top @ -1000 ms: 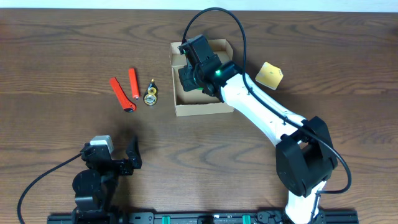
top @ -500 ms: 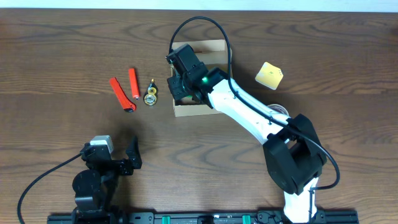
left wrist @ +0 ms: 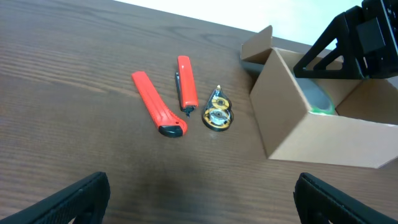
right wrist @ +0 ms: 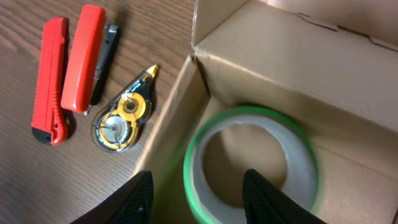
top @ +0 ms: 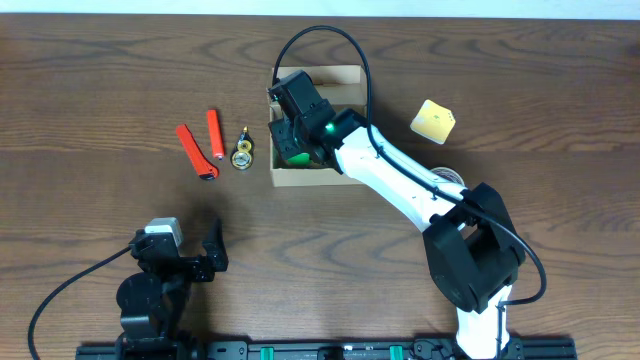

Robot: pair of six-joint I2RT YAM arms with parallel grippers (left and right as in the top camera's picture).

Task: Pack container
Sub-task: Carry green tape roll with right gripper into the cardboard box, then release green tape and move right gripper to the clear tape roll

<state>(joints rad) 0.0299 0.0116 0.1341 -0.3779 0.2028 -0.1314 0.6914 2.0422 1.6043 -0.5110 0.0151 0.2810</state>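
Observation:
The container, a tan cardboard box [top: 318, 180], stands open at the table's middle back; it also shows in the left wrist view [left wrist: 311, 140] and in the right wrist view [right wrist: 292, 56]. A green-edged tape roll [right wrist: 249, 162] lies inside at its left corner, blurred; it also shows in the overhead view [top: 297, 157]. My right gripper [right wrist: 199, 199] is open above the roll and the box's left wall [top: 290, 135]. My left gripper [left wrist: 214, 214] is open and empty, low over the table near the front left [top: 195, 255].
Left of the box lie a red cutter [top: 197, 152], a red stapler [top: 214, 135] and a correction-tape dispenser [top: 242, 152]. A yellow block [top: 434, 120] sits to the right. Another tape roll [top: 450, 177] peeks out under the right arm.
My right gripper has moved left over the box's left side. The box has slid slightly left. The green tape roll now shows in the box.

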